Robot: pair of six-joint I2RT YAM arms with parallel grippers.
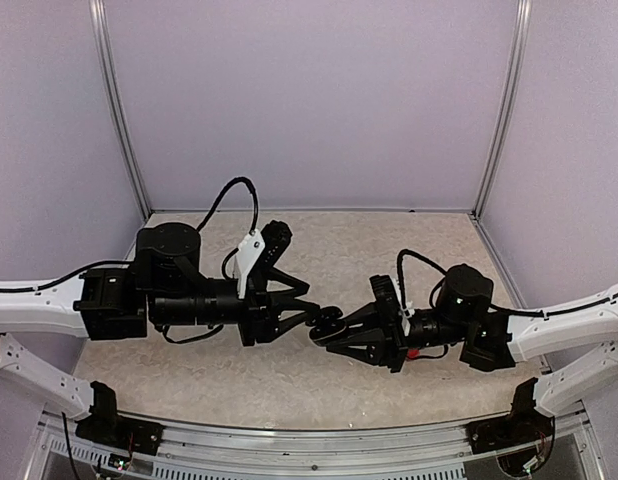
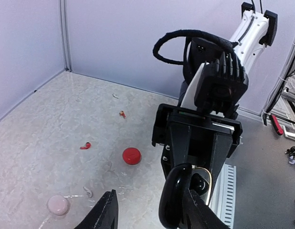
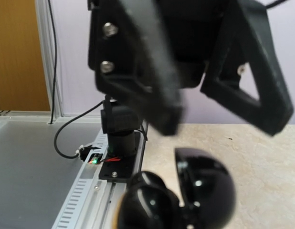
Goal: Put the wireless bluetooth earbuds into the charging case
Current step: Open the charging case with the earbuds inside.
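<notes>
Red earbuds (image 2: 85, 145) and a whitish earbud (image 2: 88, 192) lie loose on the table (image 2: 37, 124), near a red case (image 2: 131, 155) and a pinkish case (image 2: 58, 205). Open black case (image 2: 172, 193) is up off the table, pinched in the right gripper (image 1: 334, 336). Left gripper (image 1: 314, 313) faces it with fingers parted either side of the lid; can't tell if it holds anything.
</notes>
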